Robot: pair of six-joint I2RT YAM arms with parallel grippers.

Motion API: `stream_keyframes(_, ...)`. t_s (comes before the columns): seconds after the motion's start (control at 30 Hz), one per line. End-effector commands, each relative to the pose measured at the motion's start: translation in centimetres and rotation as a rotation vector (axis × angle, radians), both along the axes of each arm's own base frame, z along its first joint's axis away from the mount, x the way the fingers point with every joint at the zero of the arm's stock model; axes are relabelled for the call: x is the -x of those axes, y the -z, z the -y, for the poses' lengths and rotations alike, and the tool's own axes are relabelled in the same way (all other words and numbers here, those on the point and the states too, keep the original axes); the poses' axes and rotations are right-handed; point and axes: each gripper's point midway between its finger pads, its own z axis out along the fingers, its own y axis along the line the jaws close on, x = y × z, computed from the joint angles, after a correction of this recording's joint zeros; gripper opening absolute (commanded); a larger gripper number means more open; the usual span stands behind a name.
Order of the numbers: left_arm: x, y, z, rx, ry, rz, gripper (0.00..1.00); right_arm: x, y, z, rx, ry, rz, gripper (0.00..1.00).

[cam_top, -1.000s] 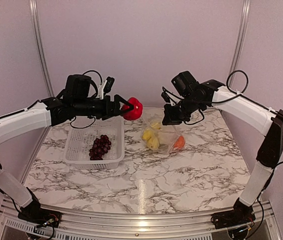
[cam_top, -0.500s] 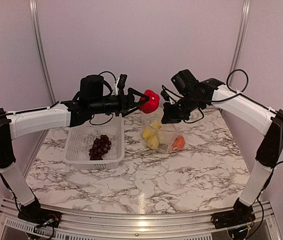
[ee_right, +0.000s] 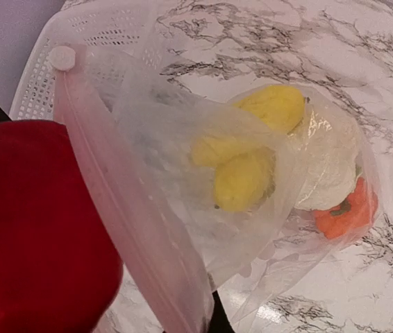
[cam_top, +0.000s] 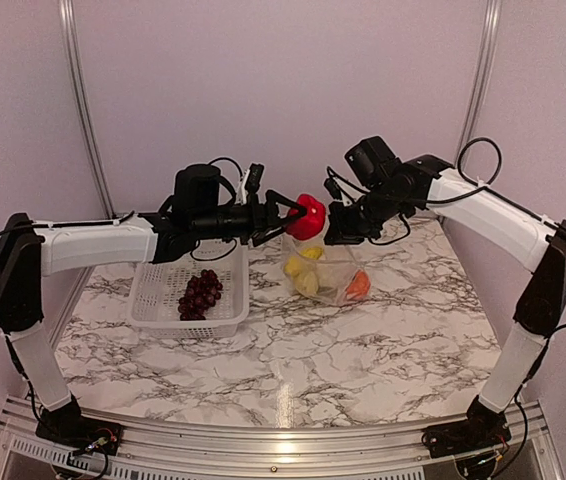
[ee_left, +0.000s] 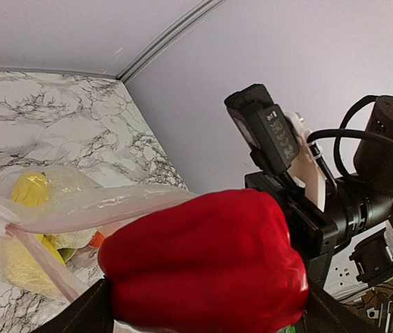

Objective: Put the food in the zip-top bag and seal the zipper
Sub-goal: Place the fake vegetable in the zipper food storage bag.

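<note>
The left hand [cam_top: 293, 217], clamped on the red pepper [cam_top: 309, 214], should clear the rim of the zip-top bag [cam_top: 328, 272] (the right hand [cam_top: 335, 235] pinches it open) before letting go.

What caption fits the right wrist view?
Red pepper beside the zip-top bag; yellow pieces, pale piece and orange piece inside.

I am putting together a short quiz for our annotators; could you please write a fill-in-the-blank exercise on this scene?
The left gripper holds the ____ pepper. The grape bunch lies in the white ____. The right gripper holds up the zip-top bag, with ____ pieces inside.
Missing words: red; basket; yellow.
</note>
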Motion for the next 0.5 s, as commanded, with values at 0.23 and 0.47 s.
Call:
stream_keyframes(0.23, -0.5, 4.8, -0.1, -0.307, -0.074, 0.080, 0.68, -0.3, -4.6, 0.6, -0.043, 0.049, 0.098, 0.00)
stream_keyframes(0.47, 0.1, 7.4, 1.0, -0.594, -0.085, 0.164, 0.68, -1.5, -5.7, 1.5, -0.003, 0.106, 0.147, 0.00)
